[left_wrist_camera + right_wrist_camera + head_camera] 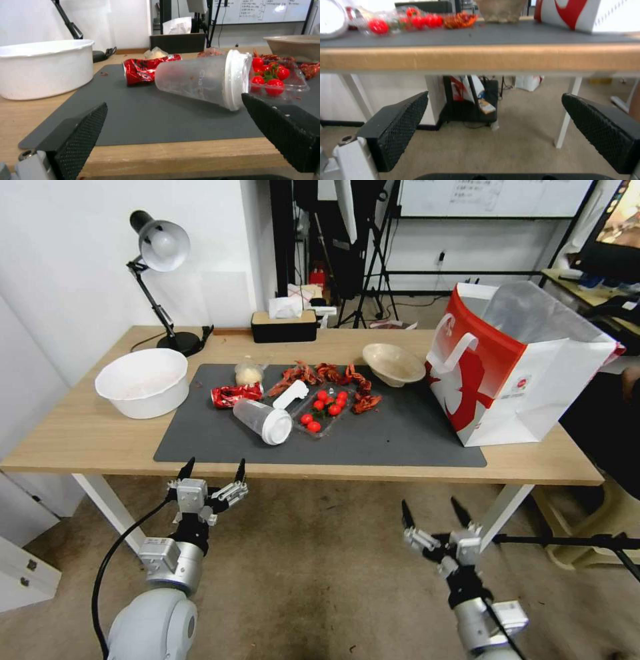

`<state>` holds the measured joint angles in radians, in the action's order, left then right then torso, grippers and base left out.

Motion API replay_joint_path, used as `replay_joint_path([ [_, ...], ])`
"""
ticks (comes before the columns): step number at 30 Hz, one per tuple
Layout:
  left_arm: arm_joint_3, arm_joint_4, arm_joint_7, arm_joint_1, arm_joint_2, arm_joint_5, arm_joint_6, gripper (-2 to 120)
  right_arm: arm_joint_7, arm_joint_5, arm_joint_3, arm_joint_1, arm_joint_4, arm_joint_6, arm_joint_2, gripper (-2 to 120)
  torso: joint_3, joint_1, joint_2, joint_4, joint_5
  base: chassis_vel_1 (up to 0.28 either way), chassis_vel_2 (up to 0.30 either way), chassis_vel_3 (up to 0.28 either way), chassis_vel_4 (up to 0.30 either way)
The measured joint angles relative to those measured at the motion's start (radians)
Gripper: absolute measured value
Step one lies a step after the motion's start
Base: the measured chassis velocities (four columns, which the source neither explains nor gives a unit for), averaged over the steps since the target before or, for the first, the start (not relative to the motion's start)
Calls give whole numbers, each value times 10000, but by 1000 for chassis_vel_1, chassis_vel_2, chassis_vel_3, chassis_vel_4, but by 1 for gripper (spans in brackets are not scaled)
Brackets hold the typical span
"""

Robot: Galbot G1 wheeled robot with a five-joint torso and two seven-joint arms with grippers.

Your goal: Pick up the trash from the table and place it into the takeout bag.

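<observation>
Takeout bag (513, 373) is standing at worktop (80, 437) right end; big bowl (142, 381) is sitting near left end; cup (263, 421), can (235, 395), shallow bowl (393, 364) are lying between, on the mat (400, 440).

Two robot arms with rounded light-grey shells and silver, boxy wrist blocks. A black cable loops along the left arm. The left gripper (212, 469) has a silver metal body and two slim, pointed black fingers (186, 468). The right gripper (433, 511) matches it, with a dark wrist section and a silver block below. Seen from the wrists, the finger pads (78, 136) are black with a fine diamond-knurled texture, and a silver screw head sits at each gripper's base.
</observation>
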<state>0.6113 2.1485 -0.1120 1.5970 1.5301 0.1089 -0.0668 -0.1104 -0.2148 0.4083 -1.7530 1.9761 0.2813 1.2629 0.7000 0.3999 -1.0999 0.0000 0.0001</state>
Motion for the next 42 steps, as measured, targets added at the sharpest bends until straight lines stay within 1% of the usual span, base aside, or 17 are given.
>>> replay_joint_path([
  [5, -14, 50, 2, -10, -69, 9, 0, 100, -28, -81, -10, 262, -171, -5, 97, 100, 0, 2, -1, 0, -1, 0, 0, 0, 0],
  [10, -10, 53, 2, -21, -111, 14, 1, 100, -155, -236, -48, 644, 88, -398, 52, 100, 0, 1, 0, -1, -2, 0, 0, 0, 0],
  [18, 36, 2, 13, -48, -155, 24, 54, 100, -458, -779, -213, 2198, 228, -1538, -494, 100, 1, 2, 0, -1, 0, 0, 0, 0, 0],
  [19, 21, -21, 13, -58, -156, 24, 55, 100, -515, -984, -286, 2775, 188, -1828, -716, 100, 0, 2, 0, -3, -1, 0, 0, 0, 0],
  [20, 20, -35, 13, -58, -150, 23, 59, 100, -549, -1121, -336, 3108, 131, -1957, -856, 100, 0, 2, 0, 5, -1, 0, 0, 0, 0],
  [21, 20, -35, 13, -58, -150, 23, 59, 100, -549, -1121, -336, 3108, 131, -1957, -856, 100, 0, 2, 0, 5, -1, 0, 0, 0, 0],
  [24, 32, -71, 14, -54, -129, 9, 88, 100, -845, -1976, -735, 4655, -397, -2431, -1449, 100, 1, 2, 0, 1, -2, 0, 0, 0, 0],
  [25, 32, -71, 14, -54, -129, 9, 88, 100, -845, -1976, -735, 4655, -397, -2431, -1449, 100, 1, 2, 0, 1, -2, 0, 0, 0, 0],
  [28, 41, -71, 15, -58, -108, -24, 89, 100, -1414, -3271, -1458, 6219, -1134, -2652, -1739, 100, 2, 2, 0, 0, -3, 0, 0, 0, 0],
  [30, 37, -70, 14, -57, -94, -33, 88, 100, -1540, -3583, -1622, 6541, -1299, -2658, -1735, 100, 2, 2, 1, 1, -3, 0, 0, 0, 0],
  [32, 35, -79, 15, -41, -60, -68, 87, 100, -2081, -4858, -2245, 7691, -1937, -2648, -1542, 100, 2, 3, 1, 1, 0, 0, 0, 0, 0],
  [33, 35, -79, 15, -41, -60, -68, 87, 100, -2081, -4858, -2245, 7691, -1937, -2648, -1542, 100, 2, 3, 1, 1, 0, 0, 0, 0, 0],
  [35, 54, -99, 15, -21, -36, -79, 100, 100, -2468, -5792, -2549, 8458, -2492, -2578, -1246, 100, 1, 3, 0, 7, -3, 0, 0, 0, 0],
  [36, 75, -99, 19, -13, -26, -80, 115, 100, -2576, -6142, -2665, 8737, -2785, -2546, -1124, 100, 2, 3, 1, 2, 1, 0, 0, 0, 0],
  [37, 75, -99, 19, -13, -26, -80, 115, 100, -2576, -6142, -2665, 8737, -2785, -2546, -1124, 100, 2, 3, 1, 2, 1, 0, 0, 0, 0],
  [39, 103, -93, 24, -9, -18, -80, 124, 100, -2816, -6787, -2881, 9300, -3471, -2430, -905, 100, 2, 3, 1, -2, -3, 0, 0, 0, 0],
  [42, 119, -91, 31, -22, -6, -80, 126, 100, -3008, -7210, -3024, 9732, -4147, -2331, -702, 100, 2, 3, 1, 0, -1, 0, 0, 0, 0],
])
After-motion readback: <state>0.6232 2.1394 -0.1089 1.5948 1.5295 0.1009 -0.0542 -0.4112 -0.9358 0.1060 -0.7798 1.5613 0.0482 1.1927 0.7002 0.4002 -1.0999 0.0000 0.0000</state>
